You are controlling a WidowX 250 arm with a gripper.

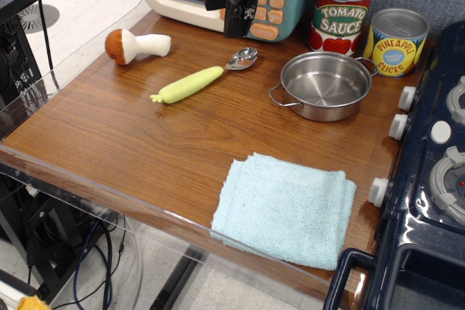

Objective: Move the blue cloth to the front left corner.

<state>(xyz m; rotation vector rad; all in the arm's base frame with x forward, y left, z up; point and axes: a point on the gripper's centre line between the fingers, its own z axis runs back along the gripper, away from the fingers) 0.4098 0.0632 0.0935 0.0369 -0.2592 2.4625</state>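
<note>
The blue cloth (287, 208) is a pale light-blue folded terry square. It lies flat at the front right of the wood-grain tabletop, next to the toy stove, with its near edge on the table's front rim. The front left corner (36, 139) of the tabletop is bare wood edged by a clear acrylic rim. My gripper (240, 30) is black and hangs at the back of the table in front of the toy microwave, far from the cloth and holding nothing. Its fingers are seen side-on, so their gap does not show.
A steel pot (323, 85) stands behind the cloth. A green-handled spoon (200, 81) and a toy mushroom (131, 45) lie at mid-left. A tomato sauce can (341, 16) and a pineapple can (396, 41) stand at the back right. A dark blue toy stove (429, 179) borders the right.
</note>
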